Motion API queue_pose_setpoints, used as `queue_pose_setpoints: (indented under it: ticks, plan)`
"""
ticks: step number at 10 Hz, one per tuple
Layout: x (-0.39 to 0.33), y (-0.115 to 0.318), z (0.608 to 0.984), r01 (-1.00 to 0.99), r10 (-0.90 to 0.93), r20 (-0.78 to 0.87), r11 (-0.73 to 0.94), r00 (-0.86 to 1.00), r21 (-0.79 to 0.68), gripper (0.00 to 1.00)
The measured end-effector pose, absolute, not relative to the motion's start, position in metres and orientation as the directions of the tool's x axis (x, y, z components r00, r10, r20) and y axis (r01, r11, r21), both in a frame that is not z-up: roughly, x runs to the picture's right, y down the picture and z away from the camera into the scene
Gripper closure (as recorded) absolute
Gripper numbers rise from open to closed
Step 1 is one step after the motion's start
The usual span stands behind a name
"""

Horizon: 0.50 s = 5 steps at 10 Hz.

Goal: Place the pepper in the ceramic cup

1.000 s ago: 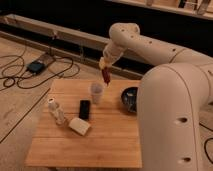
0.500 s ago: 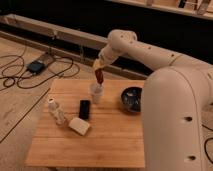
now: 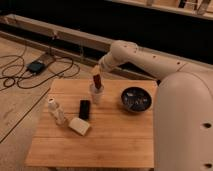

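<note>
Camera view puts us above a wooden bench [image 3: 115,135] with the arm reaching in from the right. Our end effector [image 3: 96,75] hangs directly over the ceramic cup [image 3: 96,94], which stands upright near the back middle of the bench. The pepper [image 3: 97,81] is gripped in the end effector and hangs down roughly upright, its lower end at the cup's mouth; we cannot tell whether it touches the rim or the inside. To the right of the cup, apart from it, sits a dark round bowl [image 3: 135,98]. In front of the cup lies a flat black object [image 3: 85,108], with a pale block [image 3: 80,126] near it and a small clear bottle [image 3: 56,111] to the left.
</note>
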State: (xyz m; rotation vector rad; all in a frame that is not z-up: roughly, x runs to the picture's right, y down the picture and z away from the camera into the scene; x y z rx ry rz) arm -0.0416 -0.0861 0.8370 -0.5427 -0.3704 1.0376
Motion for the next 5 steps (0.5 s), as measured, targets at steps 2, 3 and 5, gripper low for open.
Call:
queue_pose_setpoints:
  ticks: [2, 3, 5]
  plan:
    - [-0.047, -0.073, 0.837, -0.692, 0.885, 0.052, 0.397, 0.462, -0.603, 0.62]
    - [-0.049, -0.067, 0.838, -0.685, 0.885, 0.06, 0.399, 0.462, -0.609, 0.5]
    - [-0.052, -0.061, 0.839, -0.678, 0.883, 0.07, 0.404, 0.463, -0.615, 0.32]
